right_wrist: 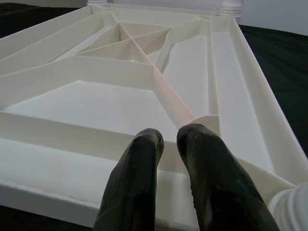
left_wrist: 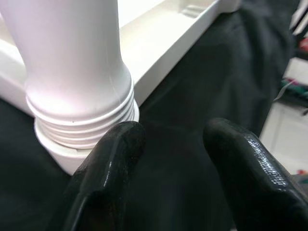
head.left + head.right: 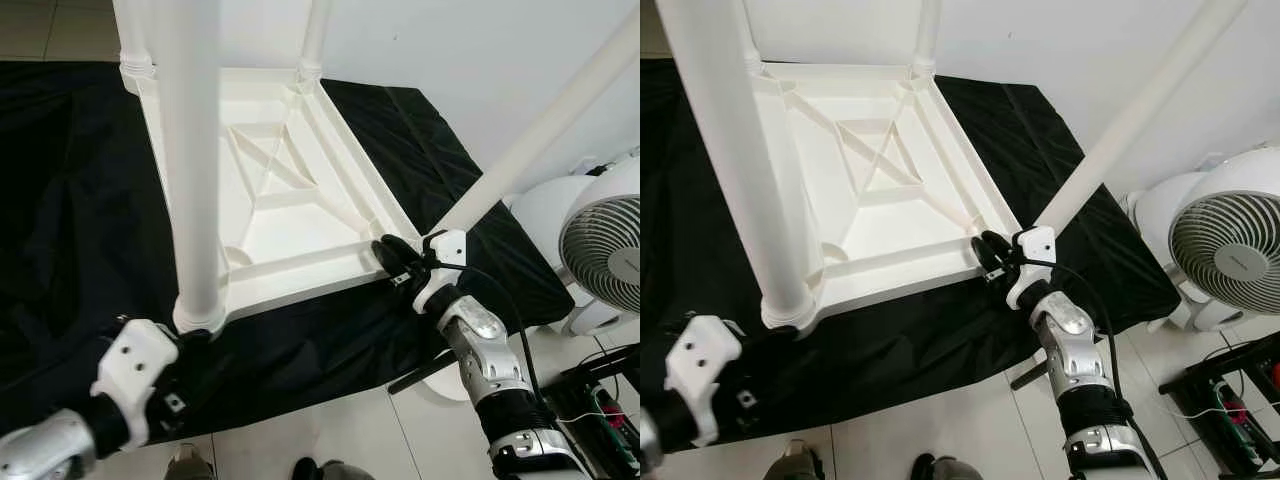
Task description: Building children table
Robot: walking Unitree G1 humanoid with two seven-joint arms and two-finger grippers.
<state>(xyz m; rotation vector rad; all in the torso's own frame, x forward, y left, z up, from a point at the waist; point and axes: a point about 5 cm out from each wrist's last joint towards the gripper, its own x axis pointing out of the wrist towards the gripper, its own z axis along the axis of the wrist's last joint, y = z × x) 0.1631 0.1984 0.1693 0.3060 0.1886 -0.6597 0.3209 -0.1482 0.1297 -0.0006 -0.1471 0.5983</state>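
Our left gripper (image 2: pixel 168 159), fingers spread, sits beside a table leg (image 3: pixel 190 150); right gripper (image 1: pixel 168 159), nearly closed, overlaps the tabletop rim (image 1: pixel 57 161); contact unclear.

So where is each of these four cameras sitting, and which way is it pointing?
Left eye: on the head, looking down at the upturned white table on black cloth; both arms show.
Right eye: beside it, same scene, floor fan at the right.
Left wrist: along the left gripper, open, toward a screwed-in leg.
Right wrist: along the right gripper across the table's ribbed underside.
Both wrist views share the table.
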